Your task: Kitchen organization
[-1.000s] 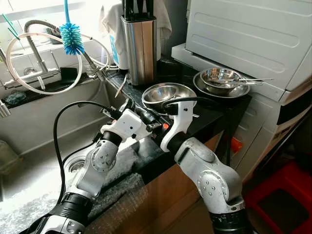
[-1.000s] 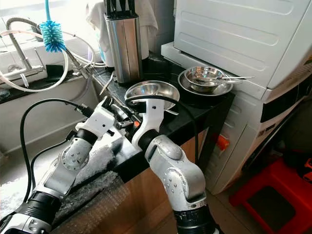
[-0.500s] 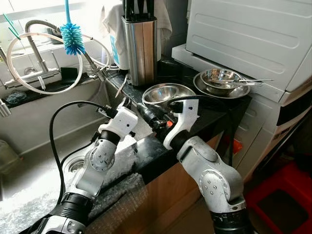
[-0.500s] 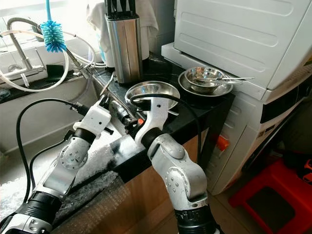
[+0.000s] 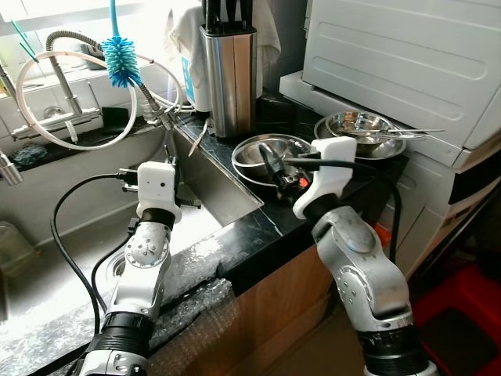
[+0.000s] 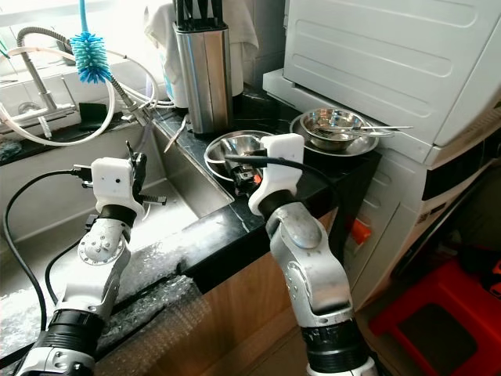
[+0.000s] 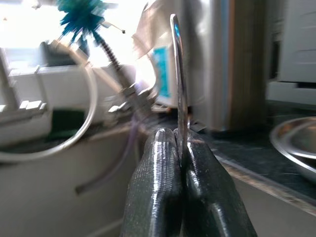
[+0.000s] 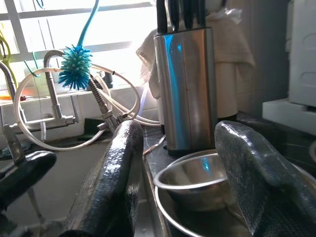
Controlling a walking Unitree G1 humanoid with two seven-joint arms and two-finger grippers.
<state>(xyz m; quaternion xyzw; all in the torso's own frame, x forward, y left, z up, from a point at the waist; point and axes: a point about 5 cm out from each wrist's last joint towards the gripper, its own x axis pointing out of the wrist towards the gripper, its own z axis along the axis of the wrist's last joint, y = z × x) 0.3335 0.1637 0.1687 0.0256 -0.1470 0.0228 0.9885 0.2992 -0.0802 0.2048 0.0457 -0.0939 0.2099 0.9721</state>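
My left gripper [image 7: 178, 136] is shut on a thin flat metal utensil [image 7: 177, 74], seen edge-on and standing up between the fingers. That arm is raised over the sink [image 5: 70, 219], left of the counter. My right gripper [image 5: 278, 168] is open at the near rim of a steel bowl [image 5: 254, 149] on the black counter. In the right wrist view the bowl [image 8: 197, 182] lies between the two spread fingers. A steel knife block [image 5: 229, 78] stands behind the bowl.
More steel bowls with utensils across them [image 5: 360, 125] sit at the counter's right end, under a white appliance [image 5: 407, 55]. A blue bottle brush [image 5: 121, 59], hoses and a faucet [image 5: 66, 102] line the sink's back. A red stool [image 5: 470, 313] stands on the floor at the right.
The grippers were together at the counter edge. My left arm has swung left over the sink. My right gripper has moved back to the steel bowl.
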